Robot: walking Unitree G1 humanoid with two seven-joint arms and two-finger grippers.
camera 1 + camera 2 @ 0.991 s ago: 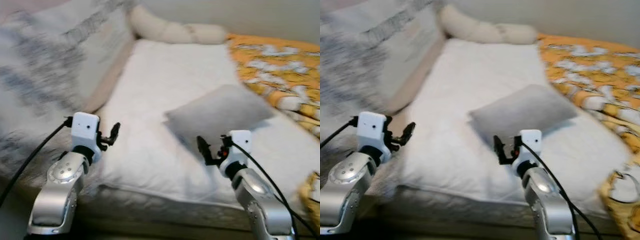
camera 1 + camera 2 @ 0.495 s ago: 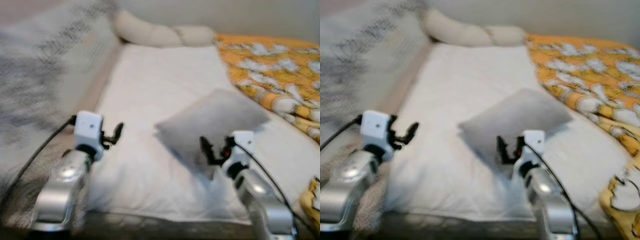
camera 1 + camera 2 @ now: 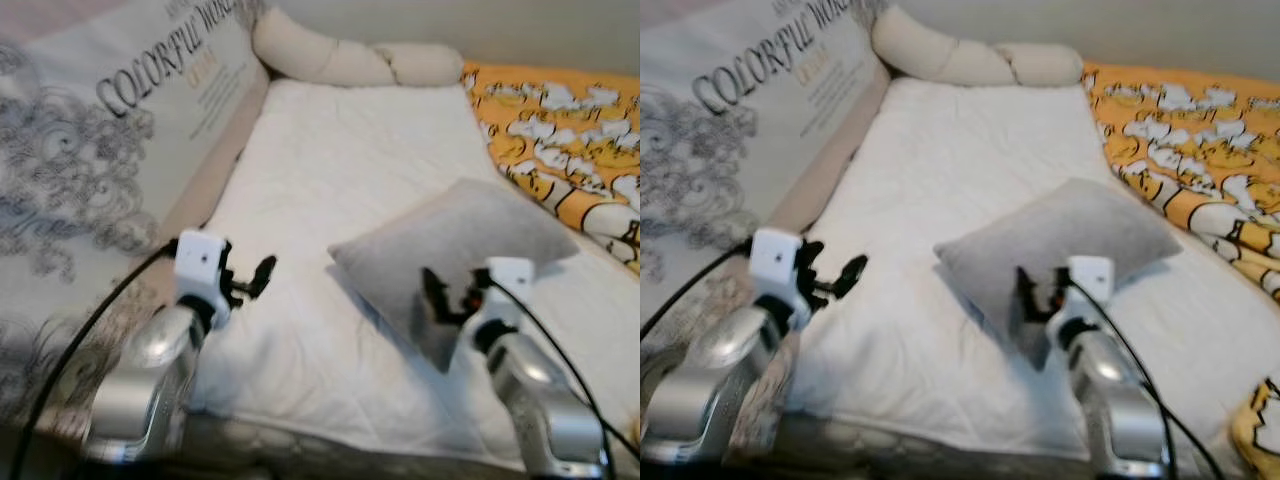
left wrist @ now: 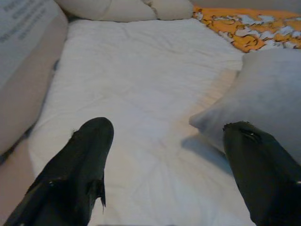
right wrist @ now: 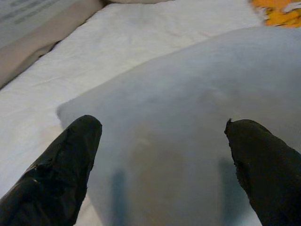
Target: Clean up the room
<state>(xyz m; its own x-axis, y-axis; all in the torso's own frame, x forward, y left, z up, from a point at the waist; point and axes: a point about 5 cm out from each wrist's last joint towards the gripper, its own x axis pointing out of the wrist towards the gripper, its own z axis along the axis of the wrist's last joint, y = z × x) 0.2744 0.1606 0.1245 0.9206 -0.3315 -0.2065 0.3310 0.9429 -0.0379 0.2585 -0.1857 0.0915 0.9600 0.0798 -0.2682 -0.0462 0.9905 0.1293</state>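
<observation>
A grey pillow (image 3: 455,240) lies slantwise on the white mattress (image 3: 330,160). My right gripper (image 3: 436,296) is open and hovers at the pillow's near corner. In the right wrist view the pillow (image 5: 188,94) spans the gap between the two black fingers (image 5: 61,165). My left gripper (image 3: 256,276) is open too, held over bare mattress to the left of the pillow. The left wrist view has the pillow's corner (image 4: 254,94) just off one fingertip (image 4: 244,141), with nothing between the fingers.
An orange blanket with a white pattern (image 3: 565,130) covers the bed's right side. A cream knotted bolster (image 3: 350,60) lies along the head end. A tall printed cushion reading "COLORFUL WORLD" (image 3: 100,150) lines the left side. The bed's front edge (image 3: 330,440) is just below my arms.
The camera has shifted and the picture has sharpened. Both arms reach a little farther over the bed, and the right gripper is now at the pillow's near corner.
</observation>
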